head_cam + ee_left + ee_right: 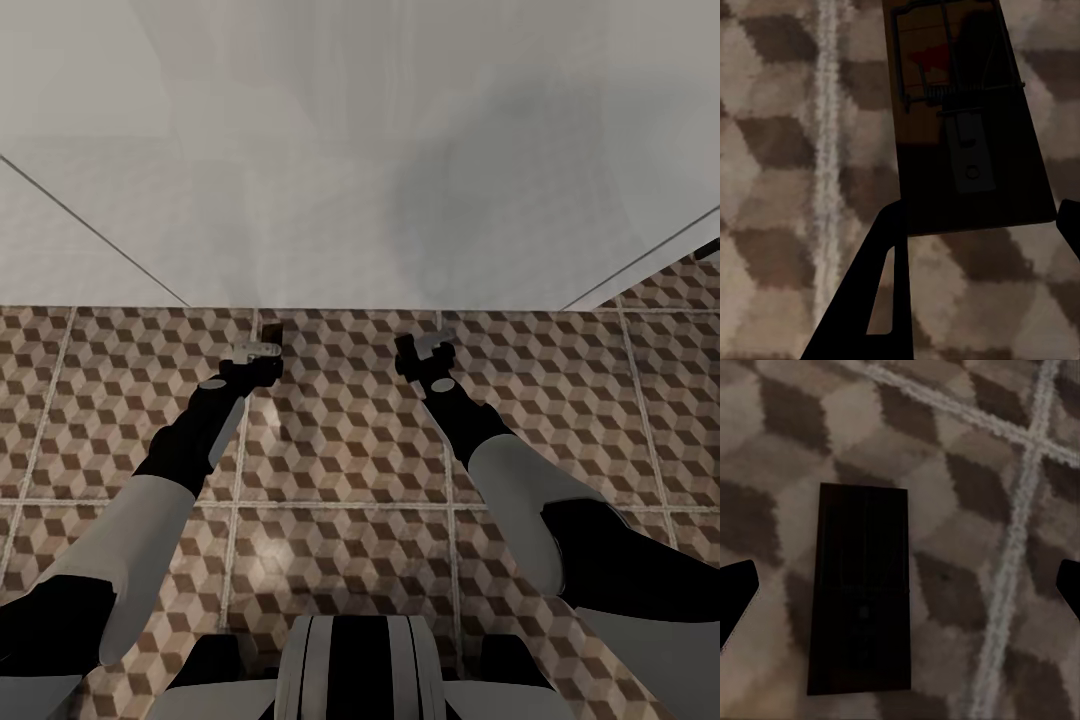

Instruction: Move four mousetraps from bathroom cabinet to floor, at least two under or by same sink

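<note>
While the left gripper (979,225) clamps one mousetrap (960,112), the spread right gripper (900,585) hovers over another board (862,585) on the bathroom floor (350,470); remaining traps unseen.

Both arms: grey-white upper shells, black forearms w/ round grey caps near wrists. Left gripper (262,352) black w/ pale grey metal, right gripper (424,352) mostly black. Fingers (866,300) flat, black, prob. w/ cut-out slot. Trunk black w/ white stripes.
</note>
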Motion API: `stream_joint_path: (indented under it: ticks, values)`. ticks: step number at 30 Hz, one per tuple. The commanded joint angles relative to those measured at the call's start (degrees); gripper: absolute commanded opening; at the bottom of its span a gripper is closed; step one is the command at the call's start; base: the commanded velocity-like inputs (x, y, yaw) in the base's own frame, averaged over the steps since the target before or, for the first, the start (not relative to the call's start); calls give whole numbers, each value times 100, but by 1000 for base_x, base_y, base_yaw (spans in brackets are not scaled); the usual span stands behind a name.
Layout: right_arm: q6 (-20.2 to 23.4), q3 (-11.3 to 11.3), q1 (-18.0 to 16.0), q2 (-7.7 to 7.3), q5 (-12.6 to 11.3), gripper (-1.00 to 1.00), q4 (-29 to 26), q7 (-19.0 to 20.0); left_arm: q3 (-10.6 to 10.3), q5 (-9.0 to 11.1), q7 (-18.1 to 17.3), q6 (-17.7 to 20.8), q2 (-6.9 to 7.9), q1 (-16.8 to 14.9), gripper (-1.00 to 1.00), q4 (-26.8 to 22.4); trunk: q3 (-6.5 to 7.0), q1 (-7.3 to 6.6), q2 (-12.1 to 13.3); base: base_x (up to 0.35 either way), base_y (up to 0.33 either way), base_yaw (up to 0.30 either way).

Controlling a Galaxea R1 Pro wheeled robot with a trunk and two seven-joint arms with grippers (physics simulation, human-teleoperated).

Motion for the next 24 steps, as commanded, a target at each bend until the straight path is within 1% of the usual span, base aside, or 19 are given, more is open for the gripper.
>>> stream_joint_path:
  ticks: [1,10,16,24]
  values:
    - [-23,24,-4,0,27,100,8,-39,-28,36,53,29,8,-1,-100,-7,-3,-1,-1,0,0,0]
    - [-84,31,-4,0,27,100,6,-39,-22,36,52,14,7,-1,-100,44,-3,-1,-1,0,0,0]
    - [-263,43,-4,0,27,100,6,-37,-6,35,52,12,7,-1,-100,75,-3,-1,-1,0,0,0]
    - [-324,57,-4,0,27,100,12,-15,12,38,60,11,7,-1,-100,144,-3,-1,-1,0,0,0]
